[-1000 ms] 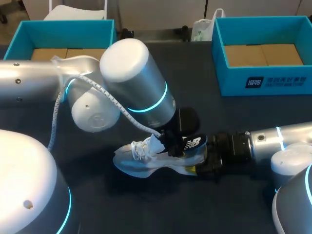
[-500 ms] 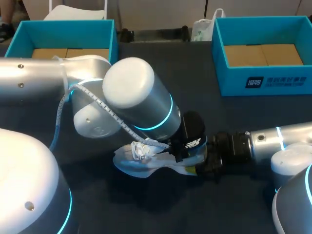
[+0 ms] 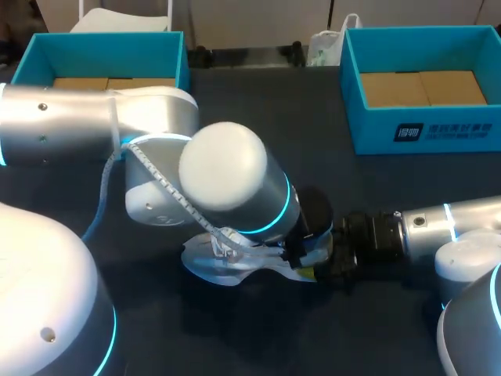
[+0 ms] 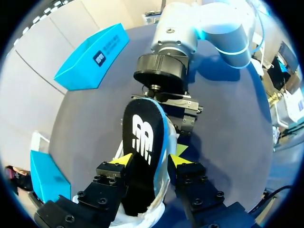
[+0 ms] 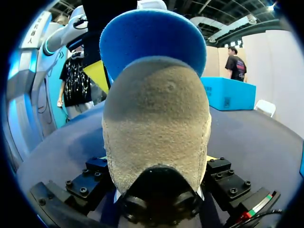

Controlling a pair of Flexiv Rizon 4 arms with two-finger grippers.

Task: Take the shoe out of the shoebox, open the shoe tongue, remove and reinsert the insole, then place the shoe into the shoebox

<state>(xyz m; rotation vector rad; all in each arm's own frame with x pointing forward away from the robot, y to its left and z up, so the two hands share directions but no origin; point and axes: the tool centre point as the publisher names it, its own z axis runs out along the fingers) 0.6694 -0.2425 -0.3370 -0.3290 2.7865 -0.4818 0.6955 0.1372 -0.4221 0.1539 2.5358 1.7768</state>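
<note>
1. Shoe (image 3: 227, 262) lies on table (image 3: 376, 329), out of shoebox (image 3: 423, 129); heel is clenched by right gripper (image 3: 317, 265).
2. Insole (image 4: 142, 142), partly in shoe, is pinched by left gripper (image 4: 153, 161): insole step judged in hand.
3. Next: flat seating is called for, with heel held.

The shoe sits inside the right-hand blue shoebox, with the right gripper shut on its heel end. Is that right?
No. The head view shows the shoe lying on the dark table, outside both the left shoebox and the right shoebox. The right gripper is indeed shut on its heel end.
</note>
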